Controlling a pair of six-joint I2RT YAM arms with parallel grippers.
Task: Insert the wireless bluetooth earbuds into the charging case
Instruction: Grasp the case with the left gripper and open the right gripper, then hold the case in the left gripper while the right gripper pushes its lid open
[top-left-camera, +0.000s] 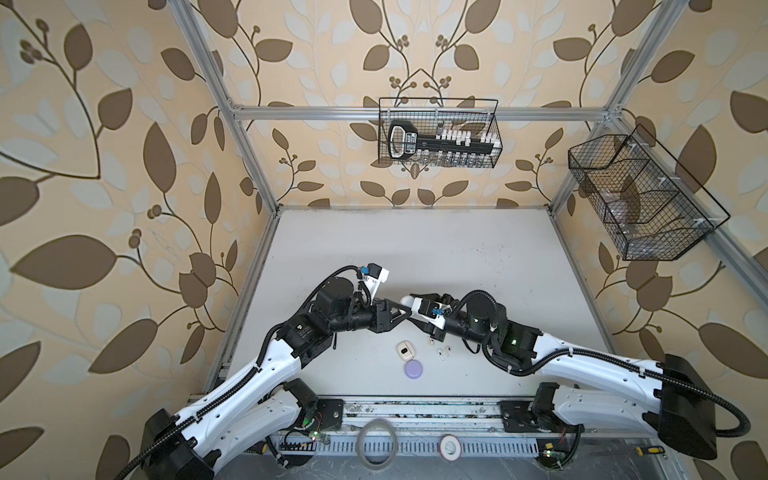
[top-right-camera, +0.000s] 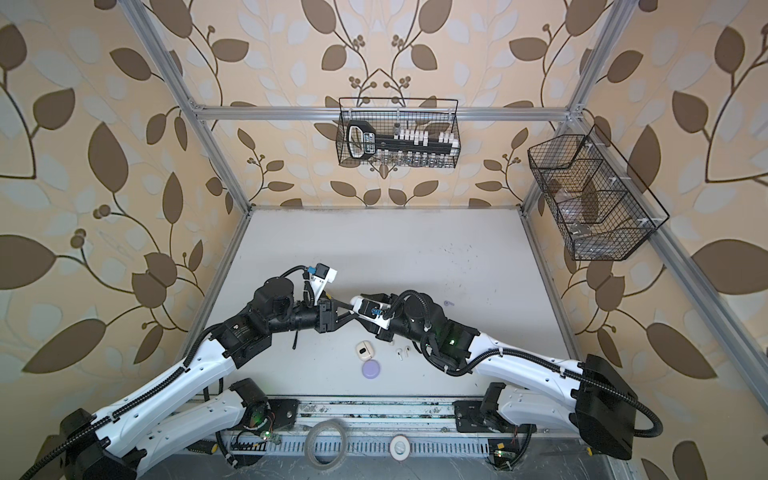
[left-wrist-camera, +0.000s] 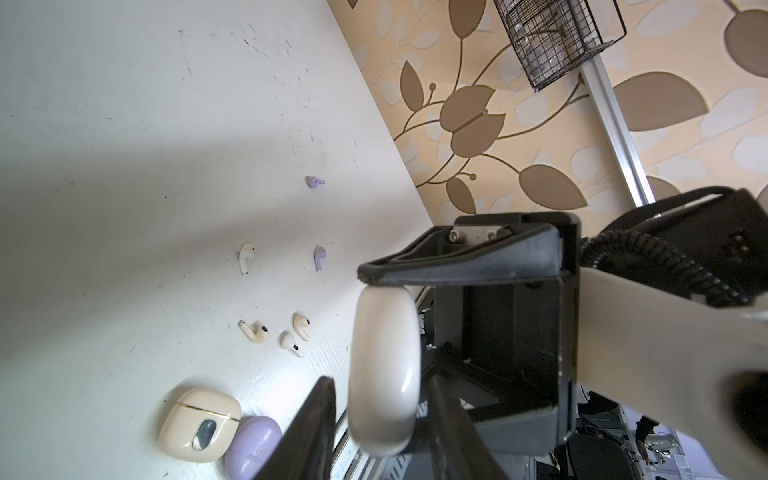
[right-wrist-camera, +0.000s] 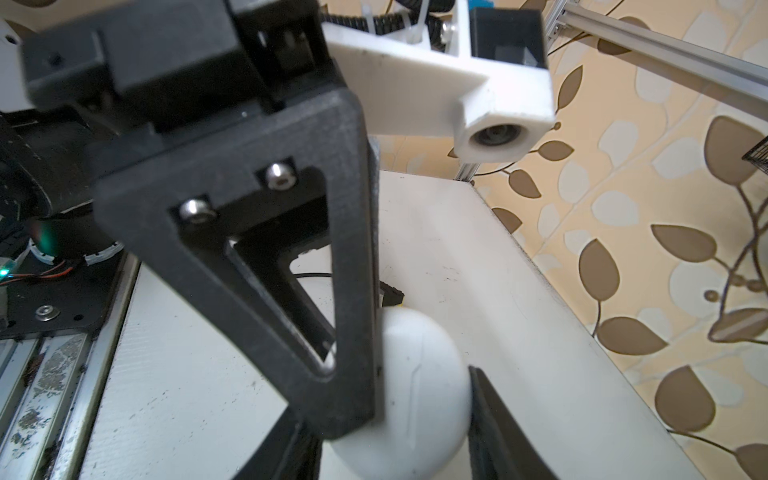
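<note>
We see the flat white tabletop (top-left-camera: 415, 249) w/ both arms meeting over its middle. The left gripper (top-left-camera: 402, 311) and right gripper (top-left-camera: 417, 300) face each other tip to tip, both around the glossy white rounded plastic charging case (left-wrist-camera: 384, 374).

Right jaws stand partway apart and clamp the case, one finger pressed on its end. Left jaws straddle it, partly open: one finger lies flat against its side, a sliver of gap shows at the other. The case looks closed, seam visible. Its long axis runs along the left fingers, and in both top views its free end pokes toward the left arm.

Near the front rail lies a cream pebble-shaped case (left-wrist-camera: 199, 424), dark oval window up, just beside a lavender round case (left-wrist-camera: 253, 449).

Beyond them six tiny stemmed earbuds lie flat:
- a cluster of three cream-and-white earbuds (left-wrist-camera: 291, 341)
- a white earbud (left-wrist-camera: 245, 257) and a lavender earbud (left-wrist-camera: 319, 257), stems toward the cases
- a 2nd lavender earbud (left-wrist-camera: 315, 181), farthest, stem toward the side wall
</note>
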